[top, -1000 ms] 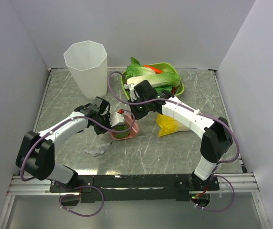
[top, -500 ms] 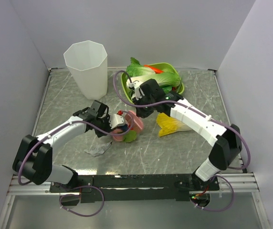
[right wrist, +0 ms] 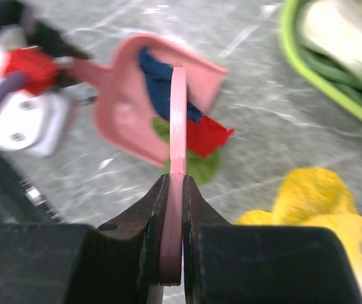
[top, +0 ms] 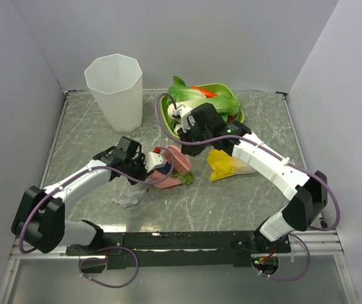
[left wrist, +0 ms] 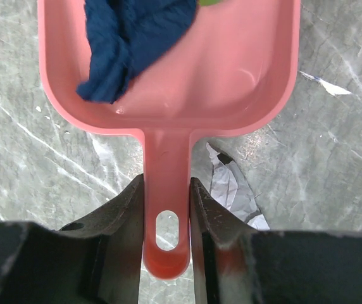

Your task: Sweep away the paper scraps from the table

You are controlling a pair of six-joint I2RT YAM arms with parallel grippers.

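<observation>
My left gripper [left wrist: 166, 190] is shut on the handle of a pink dustpan [left wrist: 231, 76], which lies at the middle of the table [top: 231, 209]. A dark blue paper scrap [left wrist: 130, 38] rests inside the pan. A red scrap [right wrist: 206, 136] and a green scrap [right wrist: 197, 166] lie at the pan's mouth. My right gripper [right wrist: 176, 183] is shut on the thin pink handle of a sweeper [top: 180, 162], held just over the pan [top: 166, 182]. A white-grey scrap [top: 129, 199] lies on the table beside the left gripper [top: 144, 166].
A tall white bin [top: 114, 88] stands at the back left. A green oval tray [top: 239, 116] with toy vegetables sits at the back, behind my right gripper [top: 183, 145]. A yellow crinkled toy [top: 228, 166] lies right of the dustpan. Walls enclose three sides.
The dustpan and my left gripper have shifted slightly nearer and to the right. My right arm has risen, with the sweeper. The green scrap now shows at the pan's right side.
</observation>
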